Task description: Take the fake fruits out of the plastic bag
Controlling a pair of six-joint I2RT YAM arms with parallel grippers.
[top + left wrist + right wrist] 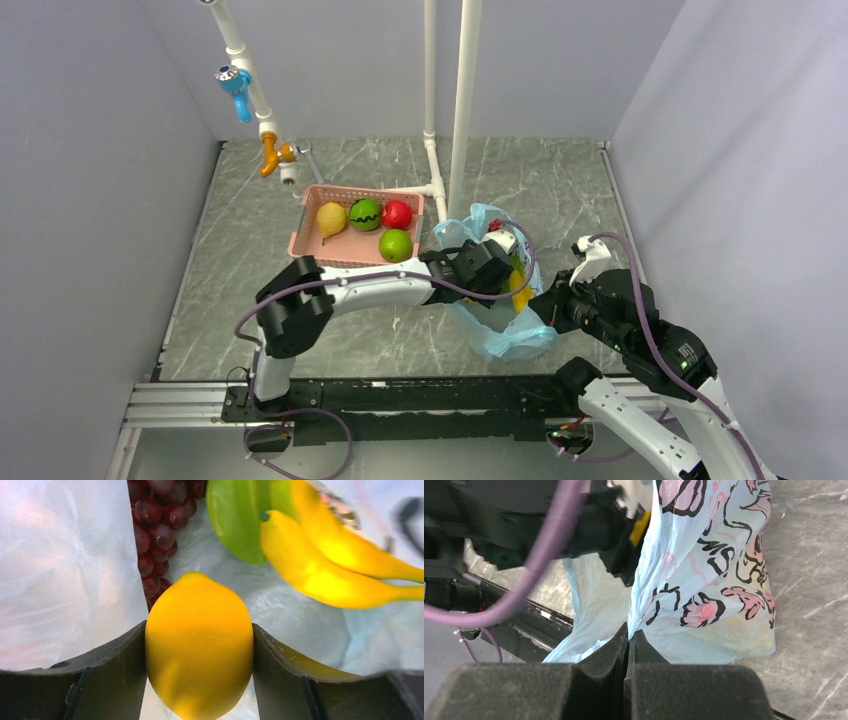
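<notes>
Yellow fruit [199,647] sits inside the plastic bag [505,338], clamped in my left gripper [199,626], arm stretched across. Grapes [155,530] sit at 11 o'clock, bananas [330,565] at 2. Right gripper [629,636] pinches the bag's film. Bag film [560,180] lies at 12 o'clock.

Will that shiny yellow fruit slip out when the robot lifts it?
It might. The yellow fruit looks smooth and glossy, and its sides curve away from the left gripper's fingers, so it may squirt out. It is probably light, being a small toy, which helps. Set down, its rounded shape would likely roll.
</notes>
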